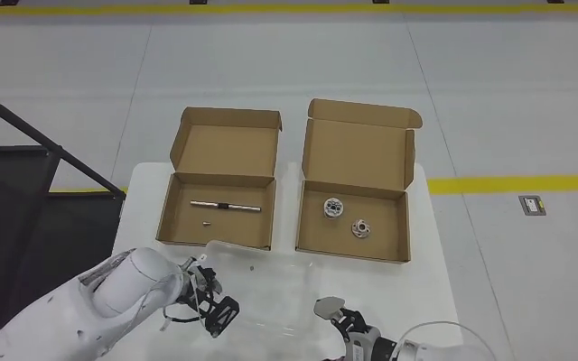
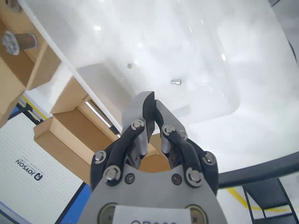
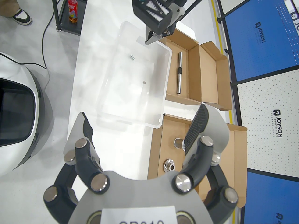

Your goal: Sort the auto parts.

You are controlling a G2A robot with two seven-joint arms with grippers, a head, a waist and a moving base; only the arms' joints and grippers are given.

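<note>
A clear plastic bin stands at the table's front. In it lie a small bolt and a tiny nut, the bolt and the nut also showing in the right wrist view. My left gripper is shut with nothing visible in it and hangs over the bin's left end. My right gripper is open and empty at the bin's right front. The left cardboard box holds a metal rod. The right box holds two round parts.
Both box lids stand open toward the far side of the white table. A black rack stands left of the table. In the right wrist view a drink bottle sits on a low black shelf beside the table.
</note>
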